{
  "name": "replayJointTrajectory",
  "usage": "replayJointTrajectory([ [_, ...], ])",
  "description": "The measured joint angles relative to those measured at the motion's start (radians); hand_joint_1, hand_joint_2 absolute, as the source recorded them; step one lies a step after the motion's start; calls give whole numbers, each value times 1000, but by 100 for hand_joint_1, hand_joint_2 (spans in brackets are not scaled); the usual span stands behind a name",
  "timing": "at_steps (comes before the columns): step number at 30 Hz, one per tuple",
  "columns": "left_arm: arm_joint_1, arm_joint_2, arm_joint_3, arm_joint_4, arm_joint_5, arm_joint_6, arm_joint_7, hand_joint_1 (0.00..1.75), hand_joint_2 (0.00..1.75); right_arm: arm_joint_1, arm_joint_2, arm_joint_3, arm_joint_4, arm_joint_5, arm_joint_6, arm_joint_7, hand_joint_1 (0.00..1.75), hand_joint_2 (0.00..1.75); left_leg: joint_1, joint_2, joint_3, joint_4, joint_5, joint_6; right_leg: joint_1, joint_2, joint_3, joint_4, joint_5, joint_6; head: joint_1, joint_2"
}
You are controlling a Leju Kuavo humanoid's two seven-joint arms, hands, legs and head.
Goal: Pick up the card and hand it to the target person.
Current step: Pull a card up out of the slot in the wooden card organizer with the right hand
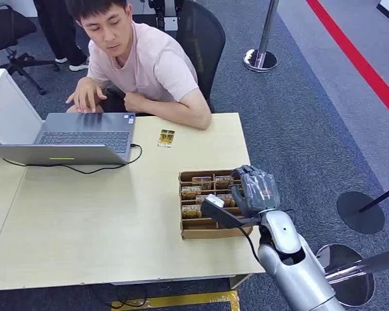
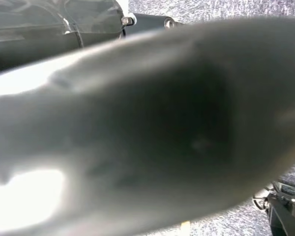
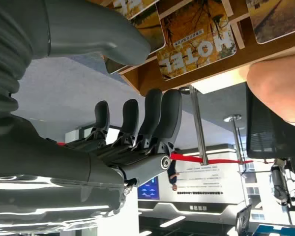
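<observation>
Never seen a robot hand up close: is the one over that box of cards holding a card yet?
Not yet. The right hand hovers at the card box with fingers apart and nothing between them.

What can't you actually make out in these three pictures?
- Left wrist view: a blurred grey shape close to the lens hides the left hand.
- Head view: the right hand covers part of the brown cardboard card box.
- Small yellow card on the table: print too small to read.
</observation>
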Motion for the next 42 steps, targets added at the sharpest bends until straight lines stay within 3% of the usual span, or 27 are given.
replayJointTrajectory([
  [5, 1, 0, 3, 0, 3, 0, 0, 0, 0, 8, -6, 4, 4, -1, 1, 1, 106, 175, 0, 0, 0, 0, 0, 0, 0, 0, 0, 0, 0, 0, 0, 0],
  [29, 3, 1, 7, 3, 3, 4, 0, 0, 0, 22, -19, -1, 23, -15, -4, 9, 105, 175, 0, 0, 0, -1, 1, 0, 0, 0, 0, -1, 1, 0, 0, 0],
  [42, 2, 0, 3, 4, -1, 2, -3, 0, 0, 33, -24, -1, 27, -16, -5, 11, 97, 175, 0, -1, 0, -1, 0, 0, 0, -1, 1, -1, 0, 0, 0, 0],
])
